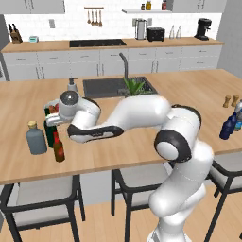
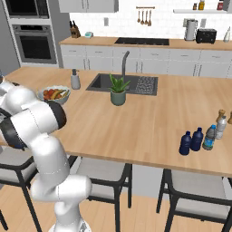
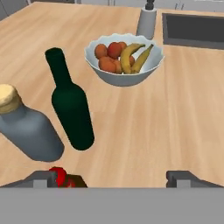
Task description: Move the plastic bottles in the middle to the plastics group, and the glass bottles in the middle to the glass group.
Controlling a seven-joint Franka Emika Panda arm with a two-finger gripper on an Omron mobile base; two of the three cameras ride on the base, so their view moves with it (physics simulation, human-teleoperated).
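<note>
You're facing a kitchen island bench [image 1: 142, 142] of light wood, sink [image 1: 101, 86] set in its far side, white cabinets and a stove behind.

Pincer [image 3: 111, 178] sits low over the bench's left end. In the hand view its two tips stand wide apart, so it's open, nothing held between them. The brown bottle [image 1: 58, 147] with its red cap is right at the left tip, cap just poking up beside it [image 3: 65, 178]; you can't tell if the tip touches it. From the left base view that bottle stands upright on the bench just below the hand.

Just ahead of the pincer, the green bottle [image 3: 70, 105] stands upright, and the grey bottle [image 3: 28, 127] with tan stopper is just left of it, close together. In the left base view the grey bottle [image 1: 35, 138] is left of the brown one, and the green bottle [image 1: 49, 132] is partly hidden behind the hand.

Farther ahead of the pincer is a fruit bowl [image 3: 124, 59] with bananas and orange fruit, and a soap dispenser [image 3: 146, 19] beyond that, by the sink.

Well apart from the pincer, at the bench's right end, two blue bottles [image 2: 191, 141] stand side by side, touching or nearly so. The pale bottle [image 2: 209, 137] with teal base is just right of them. Shakers [image 2: 220, 118] stand behind it. A potted plant [image 2: 118, 90] sits in front of the sink.
</note>
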